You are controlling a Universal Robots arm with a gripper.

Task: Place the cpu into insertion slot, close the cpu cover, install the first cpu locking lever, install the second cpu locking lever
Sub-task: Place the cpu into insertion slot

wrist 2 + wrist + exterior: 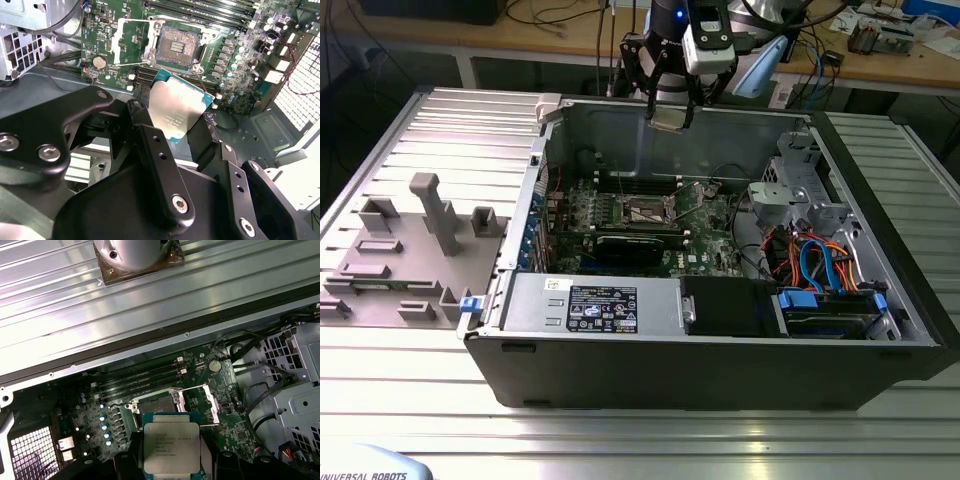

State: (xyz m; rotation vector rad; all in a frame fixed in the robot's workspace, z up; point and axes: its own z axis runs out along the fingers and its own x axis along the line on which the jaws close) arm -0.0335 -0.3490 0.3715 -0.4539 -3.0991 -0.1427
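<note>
The black two-fingered end effector [670,110] is closed on the small, flat, square cpu [670,119] with its silver-grey metal top. Its fingers [145,127] press two opposite edges, so the chip sits clamped between them. In the exterior view the cpu hangs in the air over the far wall of the open black computer case [670,370], above and farther off than the insertion slot [176,46]. That slot is a dark square socket with a silvery rim on the green circuit board [102,30], well apart from the chip. The slot lies uncovered: the cpu cover [118,42], a thin silver frame plate with a cut-out centre, stands swung open just beside it. The fingers hide part of the two gripped edges of the chip, and in the first wrist view its lower part is cut off at the picture's border. In the second wrist view the end effector's black body hides much of the case floor. In the exterior view the slot is too small for its contacts to be made out. The case rests on a ribbed silver metal counter [880,440], with a grey moulded fixture [420,240] of upright blocks at the exterior view's left.
</note>
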